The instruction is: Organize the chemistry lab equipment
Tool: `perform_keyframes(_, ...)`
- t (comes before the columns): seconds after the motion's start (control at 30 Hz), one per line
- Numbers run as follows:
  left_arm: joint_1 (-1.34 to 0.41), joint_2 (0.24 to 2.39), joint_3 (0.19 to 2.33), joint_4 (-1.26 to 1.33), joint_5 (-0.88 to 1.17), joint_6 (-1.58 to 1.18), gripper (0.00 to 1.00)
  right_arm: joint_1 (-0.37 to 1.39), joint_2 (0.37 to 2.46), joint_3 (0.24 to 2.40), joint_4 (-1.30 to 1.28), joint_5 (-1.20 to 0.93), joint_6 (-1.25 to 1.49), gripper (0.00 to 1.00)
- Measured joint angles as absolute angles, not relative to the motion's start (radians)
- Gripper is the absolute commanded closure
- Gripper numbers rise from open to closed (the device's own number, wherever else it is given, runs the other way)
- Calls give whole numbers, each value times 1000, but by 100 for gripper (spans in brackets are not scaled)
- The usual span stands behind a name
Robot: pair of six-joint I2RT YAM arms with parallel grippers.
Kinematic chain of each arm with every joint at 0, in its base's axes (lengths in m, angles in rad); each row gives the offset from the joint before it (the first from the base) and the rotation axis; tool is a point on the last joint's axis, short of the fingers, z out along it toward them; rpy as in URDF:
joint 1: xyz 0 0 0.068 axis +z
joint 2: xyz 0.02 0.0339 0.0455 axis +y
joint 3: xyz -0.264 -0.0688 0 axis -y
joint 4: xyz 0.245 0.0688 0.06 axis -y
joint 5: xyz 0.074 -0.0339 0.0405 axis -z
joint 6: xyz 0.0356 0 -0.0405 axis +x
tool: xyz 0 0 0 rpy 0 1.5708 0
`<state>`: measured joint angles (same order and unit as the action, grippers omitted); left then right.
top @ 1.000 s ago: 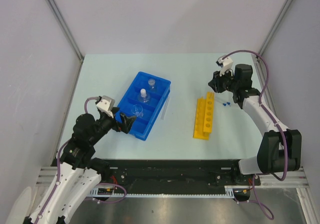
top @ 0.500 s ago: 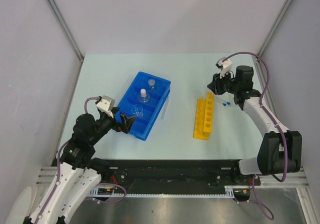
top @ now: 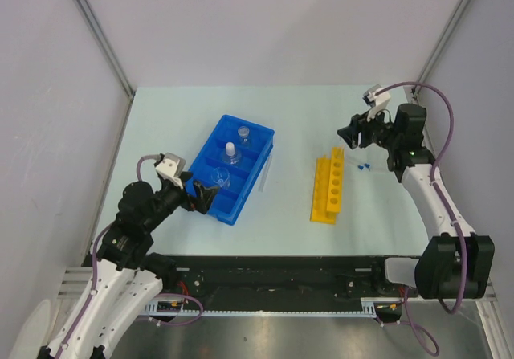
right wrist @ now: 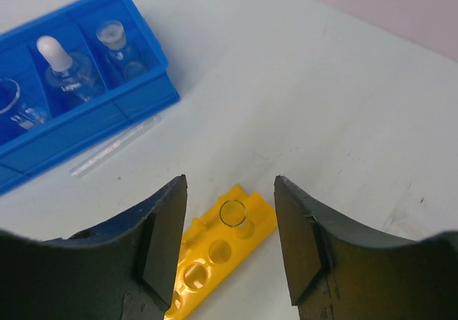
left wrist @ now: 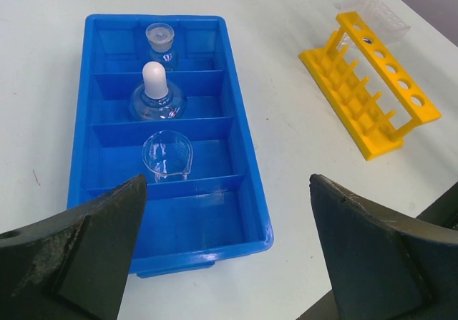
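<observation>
The blue tray (top: 255,139) lies left of centre with a stoppered flask (left wrist: 157,94), a small flask (left wrist: 159,37) and a little beaker (left wrist: 168,155) in its compartments. My left gripper (top: 201,197) hangs open over the tray's near end, holding nothing. The yellow tube rack (top: 328,189) lies to the right. A thin clear tube (right wrist: 235,214) stands in the rack's (right wrist: 215,252) far end hole. My right gripper (right wrist: 230,184) is open above that tube, clear of it. Another thin tube (top: 267,173) lies on the table beside the tray.
Two tiny blue-tipped droppers (top: 363,167) lie on the table right of the rack, under the right arm. A clear flat piece (left wrist: 376,12) sits beyond the rack's far end. Grey walls close in the table on three sides.
My right gripper has opened and pulled up and to the right, away from the rack, leaving the tube in the end hole. The left arm has not moved.
</observation>
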<state>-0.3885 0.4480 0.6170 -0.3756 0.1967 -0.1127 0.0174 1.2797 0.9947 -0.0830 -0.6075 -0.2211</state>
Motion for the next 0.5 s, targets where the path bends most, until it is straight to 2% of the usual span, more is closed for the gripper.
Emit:
perform_keyframes(0.2, -389, 525, 632, -376, 244, -170, 0, -64, 1185, 995, -70, -738, -166, 22)
perform_keyframes(0.37, -429, 675, 721, -390, 292, -255, 0, -132, 1168, 994, -84, -889, -146, 18)
perform_keyframes(0.47, -552, 782, 801, -408, 251, -291, 8, -158, 1152, 969, -86, -950, -134, 18)
perform_keyframes(0.5, -615, 838, 834, -415, 215, -308, 13, -168, 1143, 952, -83, -972, -131, 18)
